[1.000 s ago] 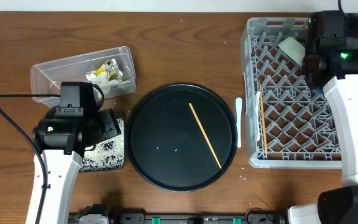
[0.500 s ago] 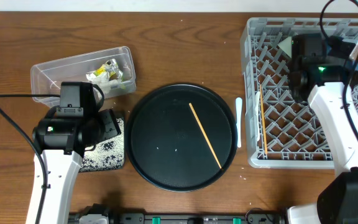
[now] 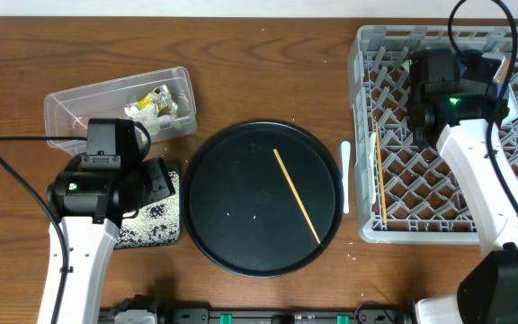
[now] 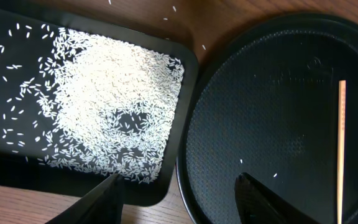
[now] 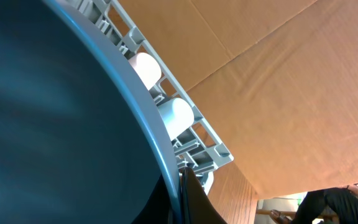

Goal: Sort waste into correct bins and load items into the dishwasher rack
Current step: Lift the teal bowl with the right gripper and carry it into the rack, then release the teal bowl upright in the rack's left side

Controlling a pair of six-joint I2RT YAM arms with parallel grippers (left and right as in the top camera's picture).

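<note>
In the left wrist view my left gripper (image 4: 179, 190) hangs open and empty over the gap between the flat black tray (image 4: 185, 118) and the round black tray (image 4: 260, 93). White rice grains (image 4: 104, 93) cover the flat tray. In the right wrist view my right gripper (image 5: 179, 180) is shut on the rim of a pale blue cup (image 5: 55, 124), beside the wall of the dishwasher rack (image 5: 197, 134). Overhead, the right arm (image 3: 439, 85) is above the rack (image 3: 421, 180), which holds one chopstick (image 3: 379, 171). Another chopstick (image 3: 297, 196) lies on the round tray.
The clear tub (image 3: 70, 108) at the back left holds a yellow-green wrapper (image 3: 158, 97) and white paper. A white spoon (image 3: 346, 175) lies on the table between the round tray (image 3: 223, 216) and the rack. A few stray grains dot the round tray.
The right arm has moved left and toward the front, from the rack's far right corner to over its back middle. The left arm has not moved.
</note>
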